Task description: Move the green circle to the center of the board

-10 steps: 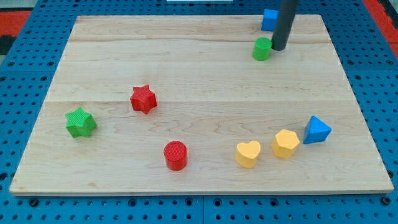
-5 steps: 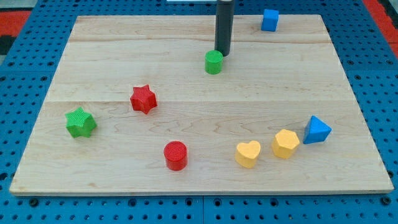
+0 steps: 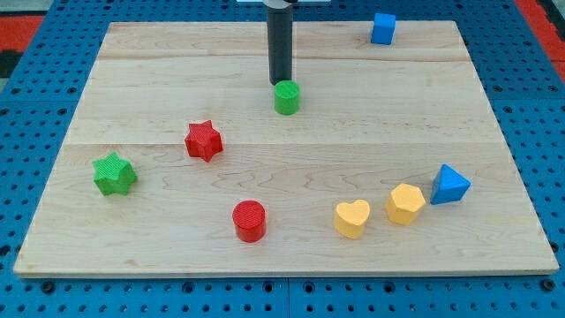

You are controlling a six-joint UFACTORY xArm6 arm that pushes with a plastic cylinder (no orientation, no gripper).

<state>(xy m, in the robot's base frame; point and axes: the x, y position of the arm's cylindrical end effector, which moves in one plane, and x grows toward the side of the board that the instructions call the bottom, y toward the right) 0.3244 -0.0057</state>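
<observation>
A pale wooden board (image 3: 291, 190) of long planks with visible grain fills most of the frame, lying on a blue perforated base (image 3: 35, 106) that shows along every edge. From the top centre the dark, smooth rod comes straight down; there is no pincer on it, so nothing is open or closed. My tip (image 3: 280, 84) sits just above and a little left of the green circle (image 3: 286, 97), touching or nearly touching its upper edge. The green circle, a short ribbed cylinder, stands upper centre of the board, with bare wood below it toward the middle. The blue triangle (image 3: 450, 184) lies at the right, close to the board's right edge, with the yellow hexagon (image 3: 405, 204) just beside it and the yellow heart (image 3: 352, 218) next to that. The red circle (image 3: 249, 220) stands lower centre-left, the red star (image 3: 203, 140) left of centre, the green star (image 3: 114, 173) near the left edge. The blue cube (image 3: 382, 28) sits by the top edge, upper right.
</observation>
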